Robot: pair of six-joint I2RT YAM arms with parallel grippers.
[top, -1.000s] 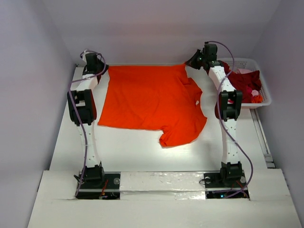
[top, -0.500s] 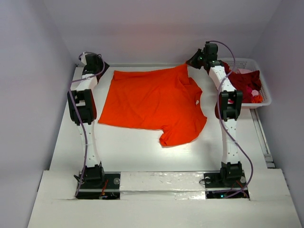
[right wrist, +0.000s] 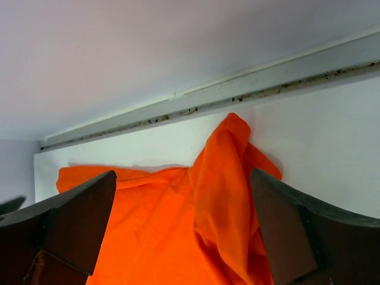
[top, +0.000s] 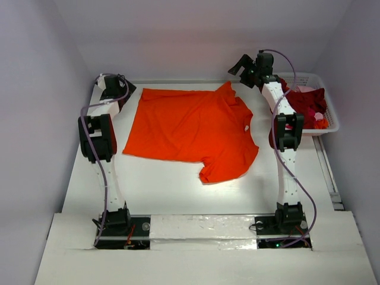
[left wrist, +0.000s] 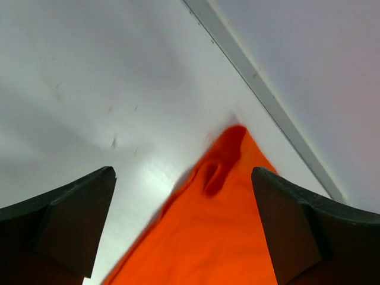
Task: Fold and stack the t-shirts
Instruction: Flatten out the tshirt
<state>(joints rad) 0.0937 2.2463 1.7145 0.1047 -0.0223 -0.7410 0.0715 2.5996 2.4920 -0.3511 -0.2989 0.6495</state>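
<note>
A bright orange t-shirt [top: 190, 127] lies spread on the white table, one sleeve curled toward the near right. My left gripper [top: 122, 89] hovers open by its far left corner, and in the left wrist view that corner [left wrist: 228, 196] lies loose on the table between the spread fingers [left wrist: 65, 225]. My right gripper [top: 240, 66] stands open above the far right corner, which sits in a raised fold [right wrist: 222, 178] between its fingers [right wrist: 297, 231]. More t-shirts, dark red [top: 306, 102] and pale pink [top: 306, 89], are heaped in the basket.
A white lattice basket [top: 332, 116] stands at the table's right edge beside the right arm. The back wall and a metal rail [right wrist: 237, 89] run close behind both grippers. Side walls close in the table on the left and right.
Both grippers opened and let go of the orange shirt's far corners. The shirt's far edge dropped and settled slightly nearer, and the left gripper moved a little nearer.
</note>
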